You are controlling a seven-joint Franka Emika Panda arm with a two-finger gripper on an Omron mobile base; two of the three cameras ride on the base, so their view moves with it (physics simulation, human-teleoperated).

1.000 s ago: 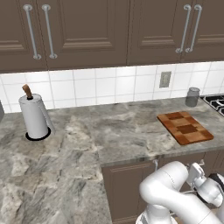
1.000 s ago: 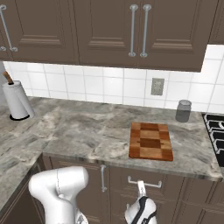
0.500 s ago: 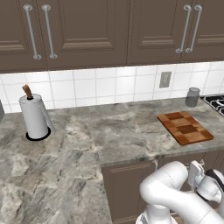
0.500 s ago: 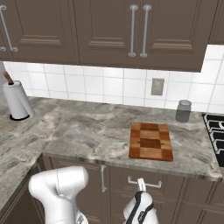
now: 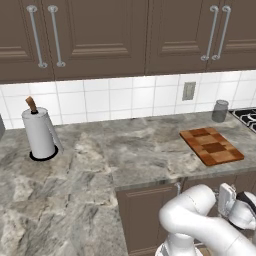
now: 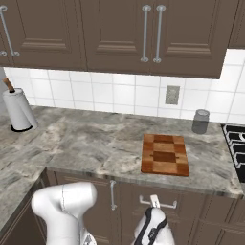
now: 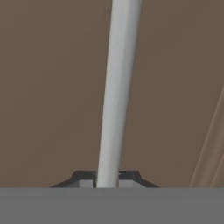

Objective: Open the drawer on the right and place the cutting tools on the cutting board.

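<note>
Gripping the drawer (image 6: 158,203) by its stiff metal handle (image 7: 117,92) below the cutting board (image 6: 164,154), my gripper (image 7: 107,178) fingers clenched around it (should slide easily)

My fingertips (image 7: 85,178) barely rise into the hand view, so their ends are cut off at the bottom. The drawer handle (image 7: 117,92) runs off the top edge and drops between them, and whether they press it, I cannot tell. In the right base view my hand covers the middle of that handle (image 6: 171,204). The stove (image 6: 235,146) is cut by the right edge.
</note>
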